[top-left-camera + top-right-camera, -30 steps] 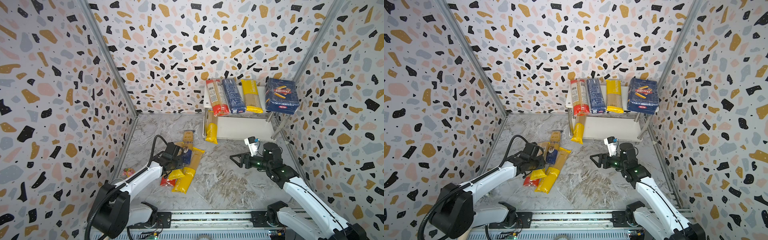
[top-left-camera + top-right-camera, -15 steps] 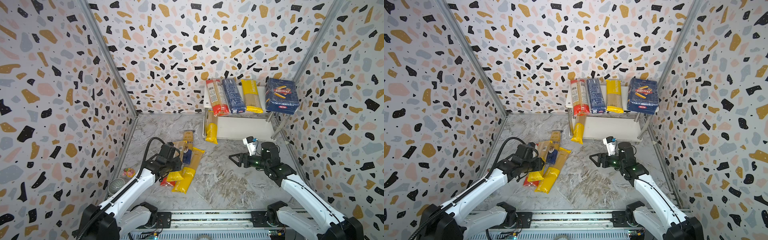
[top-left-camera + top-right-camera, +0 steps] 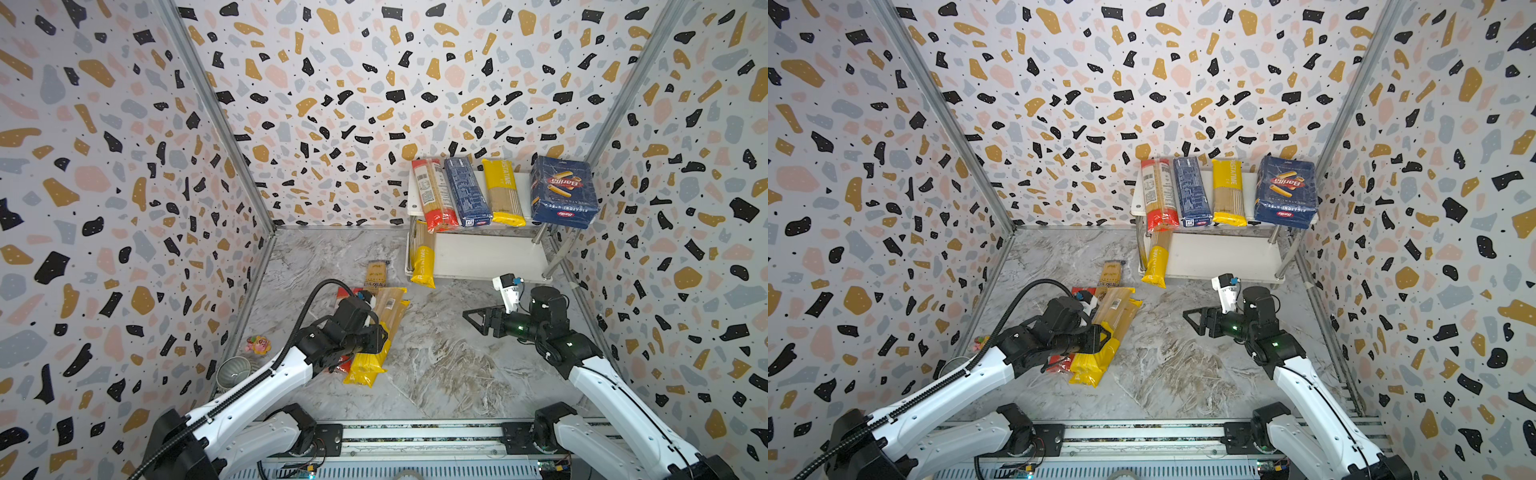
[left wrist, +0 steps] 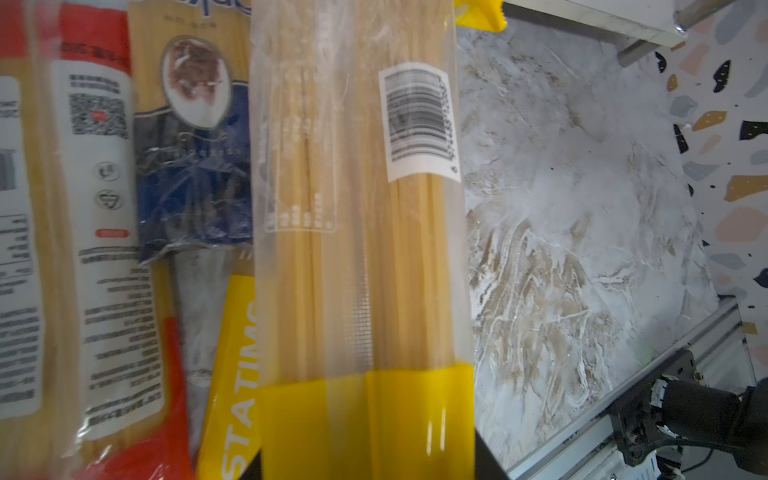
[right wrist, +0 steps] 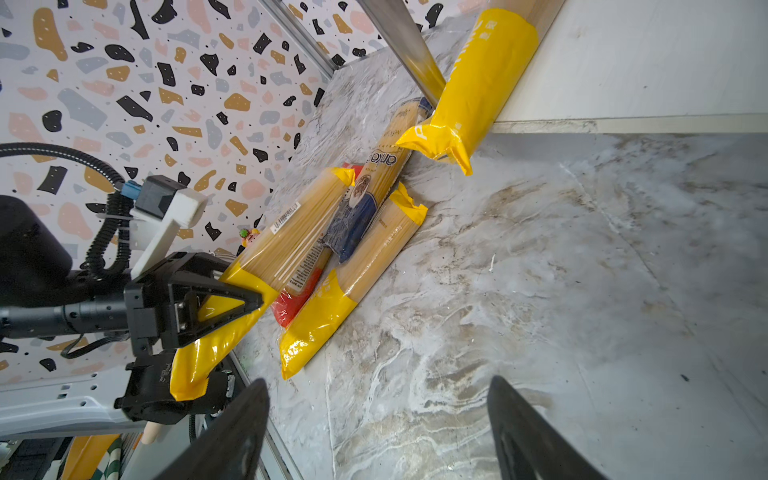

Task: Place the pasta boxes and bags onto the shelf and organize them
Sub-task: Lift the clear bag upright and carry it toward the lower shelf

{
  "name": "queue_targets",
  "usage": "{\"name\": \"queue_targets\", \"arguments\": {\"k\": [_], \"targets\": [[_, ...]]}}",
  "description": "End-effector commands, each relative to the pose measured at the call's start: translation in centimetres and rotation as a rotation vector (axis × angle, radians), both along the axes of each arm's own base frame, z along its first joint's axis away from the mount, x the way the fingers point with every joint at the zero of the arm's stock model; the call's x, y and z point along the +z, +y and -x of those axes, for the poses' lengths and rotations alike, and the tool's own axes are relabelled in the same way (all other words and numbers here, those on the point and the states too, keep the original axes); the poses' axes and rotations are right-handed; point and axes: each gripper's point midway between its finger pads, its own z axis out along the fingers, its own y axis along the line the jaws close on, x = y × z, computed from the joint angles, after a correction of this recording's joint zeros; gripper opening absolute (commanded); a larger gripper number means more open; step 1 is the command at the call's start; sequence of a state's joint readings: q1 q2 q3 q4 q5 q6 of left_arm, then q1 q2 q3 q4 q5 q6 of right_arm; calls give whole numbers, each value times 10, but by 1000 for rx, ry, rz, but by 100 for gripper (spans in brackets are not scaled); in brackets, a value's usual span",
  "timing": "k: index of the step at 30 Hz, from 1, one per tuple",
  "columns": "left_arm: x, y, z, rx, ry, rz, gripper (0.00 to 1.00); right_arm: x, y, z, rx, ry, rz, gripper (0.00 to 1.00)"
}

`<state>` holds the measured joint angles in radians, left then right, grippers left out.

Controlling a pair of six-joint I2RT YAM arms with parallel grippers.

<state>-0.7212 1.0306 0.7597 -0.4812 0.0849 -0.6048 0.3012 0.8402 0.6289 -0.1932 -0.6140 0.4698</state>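
My left gripper [image 3: 375, 337] [image 4: 370, 457] is shut on the yellow end of a spaghetti bag [image 4: 357, 208] [image 5: 286, 237] and tilts it up off the floor pile. Beneath it lie another yellow bag [image 5: 357, 266], a red-ended bag [image 5: 295, 305] and a dark-ended bag [image 5: 365, 199]. The shelf [image 3: 490, 257] stands at the back right. Its top board carries a red-ended bag [image 3: 434, 195], the narrow blue box [image 3: 467, 191], a yellow bag [image 3: 503, 191] and the wide Barilla box [image 3: 563, 191]. One yellow bag [image 3: 423, 259] pokes out of the lower board. My right gripper [image 3: 471, 318] [image 5: 376, 382] hangs open over bare floor.
A small grey cup [image 3: 232, 372] and a pink toy [image 3: 257, 345] sit by the left wall. The patterned walls close in on three sides. The arms' mounting rail [image 3: 415, 434] runs along the front edge. Chrome shelf legs [image 3: 550, 268] stand near my right arm.
The left arm's elbow has dropped toward the front left while its gripper stays on the yellow bag at the pile. The right arm has barely moved.
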Motion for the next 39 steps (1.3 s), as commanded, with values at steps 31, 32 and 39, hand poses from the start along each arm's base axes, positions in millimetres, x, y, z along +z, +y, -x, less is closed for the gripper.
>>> {"name": "queue_targets", "arguments": {"k": [31, 32, 39], "targets": [[86, -228, -134, 47, -392, 230, 0, 88, -101, 58, -421, -210, 202, 82], [85, -231, -140, 57, -403, 217, 0, 85, -102, 60, -421, -201, 206, 83], [84, -248, -168, 107, -442, 181, 0, 67, -99, 67, -390, -155, 219, 83]]}}
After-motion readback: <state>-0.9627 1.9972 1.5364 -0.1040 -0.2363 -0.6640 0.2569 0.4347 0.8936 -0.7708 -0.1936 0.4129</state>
